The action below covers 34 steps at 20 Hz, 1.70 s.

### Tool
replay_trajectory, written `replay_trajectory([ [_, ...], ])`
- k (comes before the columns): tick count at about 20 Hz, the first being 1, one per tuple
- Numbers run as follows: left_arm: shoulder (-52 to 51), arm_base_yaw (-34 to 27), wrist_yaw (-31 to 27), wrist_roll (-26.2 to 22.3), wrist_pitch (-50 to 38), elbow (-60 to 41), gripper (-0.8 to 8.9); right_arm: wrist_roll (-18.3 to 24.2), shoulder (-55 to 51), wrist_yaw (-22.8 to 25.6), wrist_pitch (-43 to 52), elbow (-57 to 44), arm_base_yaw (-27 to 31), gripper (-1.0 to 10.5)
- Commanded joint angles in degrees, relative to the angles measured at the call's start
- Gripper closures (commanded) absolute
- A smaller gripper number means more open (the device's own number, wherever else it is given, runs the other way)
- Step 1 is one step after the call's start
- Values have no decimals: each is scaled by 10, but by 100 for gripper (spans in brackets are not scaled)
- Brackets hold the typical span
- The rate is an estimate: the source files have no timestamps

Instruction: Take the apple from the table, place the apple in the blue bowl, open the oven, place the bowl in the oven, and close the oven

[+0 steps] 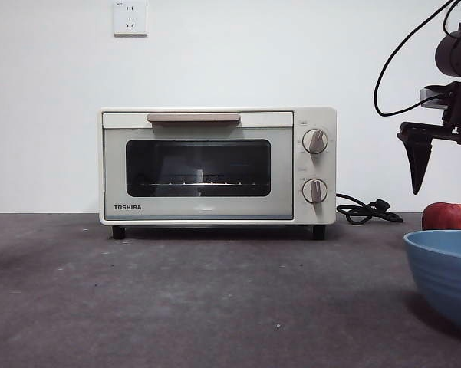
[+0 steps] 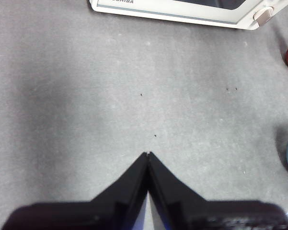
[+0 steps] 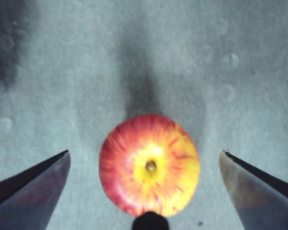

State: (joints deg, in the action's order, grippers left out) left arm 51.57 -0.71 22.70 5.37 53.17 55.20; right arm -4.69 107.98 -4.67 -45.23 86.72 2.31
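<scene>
Right gripper [image 3: 144, 155] spread wide above the apple [image 3: 149, 165]; left gripper [image 2: 148, 154] closed, holding nothing.

The apple rests on the table [image 1: 176, 299], stem up, clear of both jaws. In the front view the apple and blue bowl [image 1: 445, 272] are cut off at the frame edge. Bare table separates them from the closed oven [image 1: 217, 165], marked TOSHIBA.

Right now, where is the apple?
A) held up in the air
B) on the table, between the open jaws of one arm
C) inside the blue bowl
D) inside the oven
B: the apple sits on the grey table, with the right end effector spread wide on either side of it and not touching it.
</scene>
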Motion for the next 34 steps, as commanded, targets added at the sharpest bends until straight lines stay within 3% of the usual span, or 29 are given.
replay_trajectory([
  [1, 1, -1, 2, -9, -2, 0, 818, 1, 21, 2, 5, 1, -1, 375],
  [9, 2, -1, 2, -9, -5, 0, 818, -3, 64, 9, 17, 1, -14, 427],
  [12, 2, -1, 2, -9, -5, 0, 818, -3, 76, 12, 10, 1, -20, 632],
  [14, 2, -1, 2, -9, -3, 0, 818, -2, 77, 15, 2, 1, -20, 973],
  [19, 2, -1, 2, -9, 0, 0, 818, -3, 68, 49, -28, 2, -20, 956],
  [25, 2, -1, 2, -9, 17, 0, 818, 13, -31, 14, -106, 2, -34, 955],
  [29, 2, -1, 2, -9, 16, 0, 818, 16, -119, -13, -166, 2, -82, 954],
  [34, 2, -1, 2, -32, 16, 0, 818, 20, -205, -11, -233, -4, -195, 949],
])
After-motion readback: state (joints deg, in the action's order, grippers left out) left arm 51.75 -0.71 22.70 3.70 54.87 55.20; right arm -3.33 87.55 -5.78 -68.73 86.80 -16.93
